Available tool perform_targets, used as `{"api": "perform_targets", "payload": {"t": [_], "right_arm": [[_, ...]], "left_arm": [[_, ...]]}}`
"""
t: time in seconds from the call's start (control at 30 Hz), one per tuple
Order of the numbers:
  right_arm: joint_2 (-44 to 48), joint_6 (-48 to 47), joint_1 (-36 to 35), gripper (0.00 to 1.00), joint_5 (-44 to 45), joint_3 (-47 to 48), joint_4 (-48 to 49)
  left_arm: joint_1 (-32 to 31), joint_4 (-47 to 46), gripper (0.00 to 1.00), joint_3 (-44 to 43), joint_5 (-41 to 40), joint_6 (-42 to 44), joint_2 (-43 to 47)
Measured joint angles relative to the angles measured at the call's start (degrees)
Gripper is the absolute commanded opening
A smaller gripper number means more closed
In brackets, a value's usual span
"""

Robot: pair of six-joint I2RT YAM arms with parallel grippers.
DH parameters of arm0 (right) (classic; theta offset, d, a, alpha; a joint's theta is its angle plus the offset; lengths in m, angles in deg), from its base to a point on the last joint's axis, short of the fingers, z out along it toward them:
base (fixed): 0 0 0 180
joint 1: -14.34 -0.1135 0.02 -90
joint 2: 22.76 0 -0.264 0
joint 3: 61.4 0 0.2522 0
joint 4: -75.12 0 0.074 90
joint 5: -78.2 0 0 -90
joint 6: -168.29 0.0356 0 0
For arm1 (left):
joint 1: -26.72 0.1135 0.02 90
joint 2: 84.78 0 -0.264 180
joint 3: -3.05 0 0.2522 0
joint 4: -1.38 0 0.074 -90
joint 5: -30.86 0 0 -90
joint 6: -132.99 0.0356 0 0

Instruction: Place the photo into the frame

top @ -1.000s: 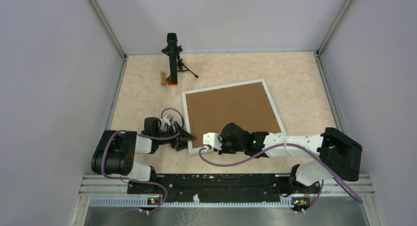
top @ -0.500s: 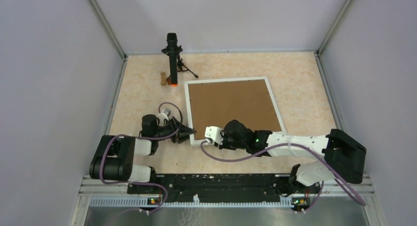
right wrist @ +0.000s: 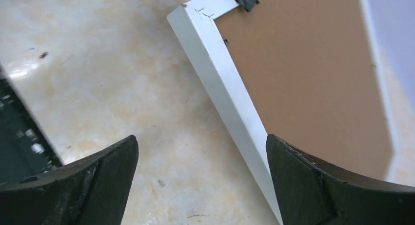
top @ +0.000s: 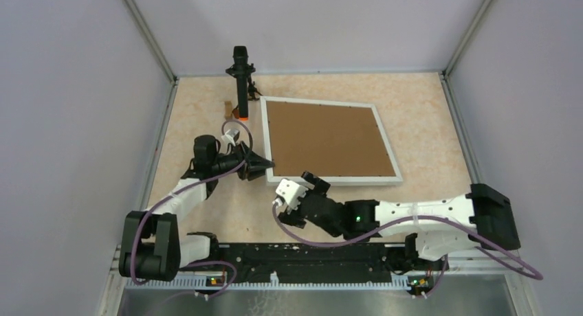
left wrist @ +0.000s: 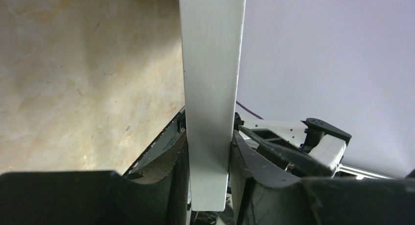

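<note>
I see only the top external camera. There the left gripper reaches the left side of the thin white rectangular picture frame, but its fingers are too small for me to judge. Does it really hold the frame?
Observer: Yes. In the left wrist camera the left gripper is shut on a white rail of the frame, with one black finger pressed on each side of it.
Operator: Thank you. And the right gripper, does it touch the frame?
Observer: No. In the right wrist camera the right gripper is open. Its fingers stand wide apart over the table, and the frame's corner lies beyond them, untouched.
</note>
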Motion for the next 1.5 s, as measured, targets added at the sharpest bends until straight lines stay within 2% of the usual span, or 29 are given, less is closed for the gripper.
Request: {"api": "perform_targets", "payload": {"t": [0.07, 0.17, 0.33, 0.5, 0.6, 0.73, 0.93, 1.03, 1.1, 1.13, 1.23, 1.27, 1.37, 1.43, 1.5], "right_arm": [[-2.9, 0.1, -4.1, 0.99, 10.8, 1.3, 1.3], [-10.1, -2.8, -5.6, 0.99, 25.9, 2.0, 3.9], [-16.8, -14.9, -5.5, 0.99, 38.6, 1.0, 13.5], [-18.3, -25.8, -3.9, 0.86, 42.3, -1.2, 27.5], [-19.7, -28.6, -2.4, 0.70, 42.3, -1.2, 30.7], [-20.0, -30.0, -1.4, 0.52, 41.4, -1.2, 31.8], [-19.8, -30.2, -0.3, 0.34, 39.8, -1.2, 30.4], [-18.5, -31.0, 0.5, 0.16, 38.0, -1.2, 27.8], [-17.0, -30.5, 1.2, 0.03, 36.6, -1.2, 26.1], [-15.9, -30.4, 1.6, 0.00, 35.7, -1.2, 25.2], [-11.9, -29.9, 2.6, 0.00, 33.0, -1.1, 21.9], [-10.6, -29.7, 2.9, 0.00, 32.1, -1.1, 20.8], [-6.2, -29.0, 4.0, 0.00, 30.8, -1.1, 16.9], [-2.2, -27.9, 6.0, 0.00, 29.5, -1.1, 13.8], [1.4, -26.2, 8.4, 0.00, 28.8, -1.1, 12.1]], "left_arm": [[0.0, 2.7, 0.00, -1.9, -0.3, 0.0, 0.7], [0.0, 5.8, 0.00, -4.2, -0.5, 0.1, 1.1], [0.0, 9.5, 0.00, -6.3, -0.9, 0.3, 1.1], [0.0, 11.0, 0.00, -7.0, -1.3, 0.3, 1.7], [0.0, 11.5, 0.00, -7.2, -1.4, 0.3, 2.0], [0.0, 11.8, 0.00, -7.6, -1.4, -0.9, 2.1], [-0.1, 12.6, 0.00, -9.3, -1.4, -2.3, 2.1], [-0.3, 12.8, 0.02, -10.2, -1.4, -2.5, 2.1], [-0.6, 12.9, 0.18, -11.1, -1.1, -2.8, 2.1], [-0.7, 12.9, 0.22, -11.6, -1.1, -3.2, 2.1], [-1.2, 13.0, 0.41, -13.3, -0.4, -4.3, 2.1], [-1.4, 13.2, 0.54, -13.8, -0.1, -4.6, 2.2], [-1.1, 13.0, 0.81, -15.7, 1.0, -3.0, 3.3], [-0.4, 12.5, 0.96, -17.7, 1.4, -1.5, 4.5], [-0.1, 12.1, 0.99, -20.0, 1.7, 0.4, 5.8]]}}
